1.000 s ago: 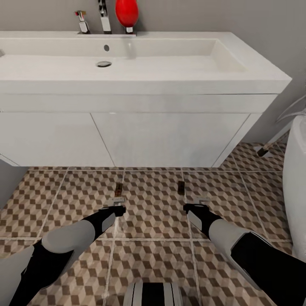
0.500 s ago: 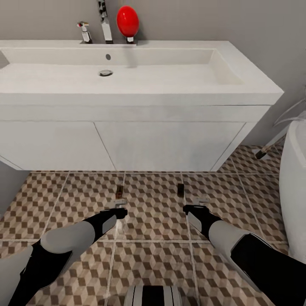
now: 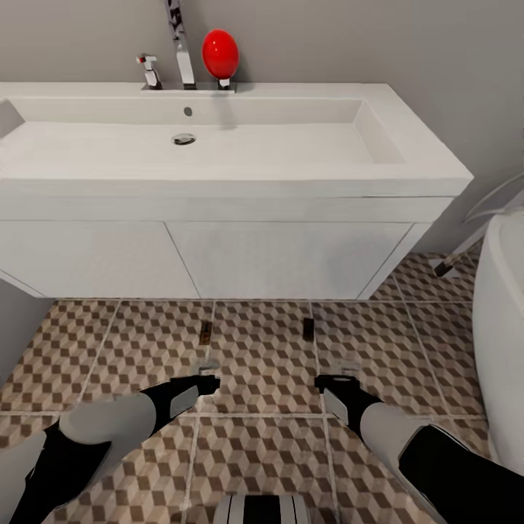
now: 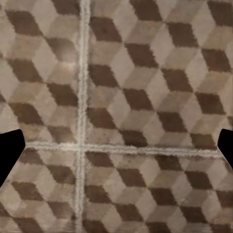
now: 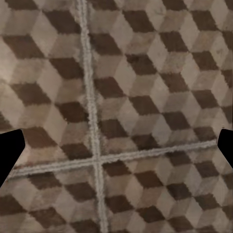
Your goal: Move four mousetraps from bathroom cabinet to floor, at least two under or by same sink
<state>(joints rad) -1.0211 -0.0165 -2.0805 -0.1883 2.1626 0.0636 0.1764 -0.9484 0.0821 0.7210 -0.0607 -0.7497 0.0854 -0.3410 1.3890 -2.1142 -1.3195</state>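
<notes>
Cube-patterned bathroom floor (image 3: 262, 429) carries two mousetraps (image 3: 206, 332) (image 3: 308, 328) before the white sink (image 3: 218, 156). My left gripper (image 3: 207, 372) and right gripper (image 3: 336, 372) hover empty, fingers spread wide.

Pretty even, soft light all round, no glare. The sink (image 3: 218, 138) basin looks a bit washed out, with dim shade under the vanity (image 3: 218, 258). Both wrist views of the floor tiles (image 4: 145, 97) are blurry and pixelated.
</notes>
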